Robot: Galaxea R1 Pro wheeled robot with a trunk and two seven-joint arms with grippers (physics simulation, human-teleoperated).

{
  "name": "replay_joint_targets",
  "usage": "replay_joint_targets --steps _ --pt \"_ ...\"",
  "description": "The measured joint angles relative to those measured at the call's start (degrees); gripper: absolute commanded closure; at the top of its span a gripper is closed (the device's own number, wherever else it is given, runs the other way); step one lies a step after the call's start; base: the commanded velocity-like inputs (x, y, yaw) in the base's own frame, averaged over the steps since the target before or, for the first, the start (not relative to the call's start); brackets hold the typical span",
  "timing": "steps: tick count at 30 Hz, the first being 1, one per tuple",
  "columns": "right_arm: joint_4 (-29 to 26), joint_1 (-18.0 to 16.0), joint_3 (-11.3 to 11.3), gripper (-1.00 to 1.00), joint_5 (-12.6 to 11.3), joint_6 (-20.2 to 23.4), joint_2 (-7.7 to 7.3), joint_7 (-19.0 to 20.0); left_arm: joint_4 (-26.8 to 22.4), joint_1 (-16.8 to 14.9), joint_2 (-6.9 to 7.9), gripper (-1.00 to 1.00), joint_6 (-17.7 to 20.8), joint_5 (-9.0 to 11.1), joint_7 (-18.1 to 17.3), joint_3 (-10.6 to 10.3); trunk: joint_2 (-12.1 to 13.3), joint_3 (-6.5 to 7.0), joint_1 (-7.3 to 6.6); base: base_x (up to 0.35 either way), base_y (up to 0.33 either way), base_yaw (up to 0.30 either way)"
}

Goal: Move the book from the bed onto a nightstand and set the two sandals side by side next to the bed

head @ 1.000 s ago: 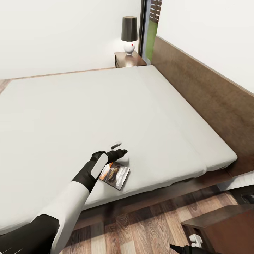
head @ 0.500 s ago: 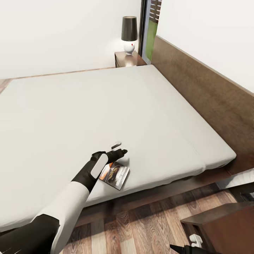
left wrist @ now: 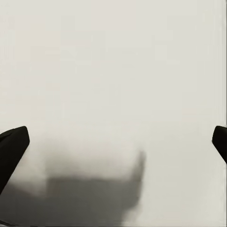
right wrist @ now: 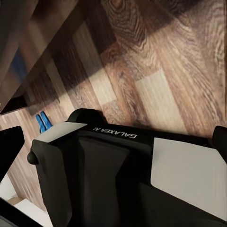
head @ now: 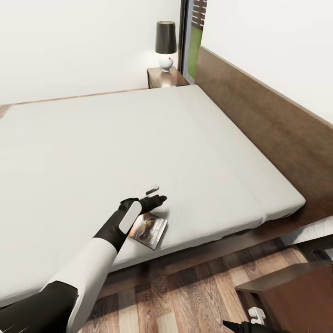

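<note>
The book is seen lying flat on the bed, near its lower edge, in the lower middle of the head view. The left gripper is held just above the mattress beside the book's upper edge, its fingers spread wide apart. A nightstand with a lamp is seen at the upper middle. Blue sandals are visible on the floor in the right wrist view. The right fingers are apart.

Head cam looks down over bed; L wrist cam v. close to mattress; R wrist cam faces floor.
</note>
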Motion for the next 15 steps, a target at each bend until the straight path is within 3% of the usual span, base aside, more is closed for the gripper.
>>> replay_joint_targets --steps 15 --pt "0.0 0.0 0.0 -1.0 0.01 0.07 -0.01 0.08 -0.07 0.0 0.0 -1.0 -0.08 -0.05 -0.11 0.01 0.0 0.0 0.0 0.0 0.0 -0.035"
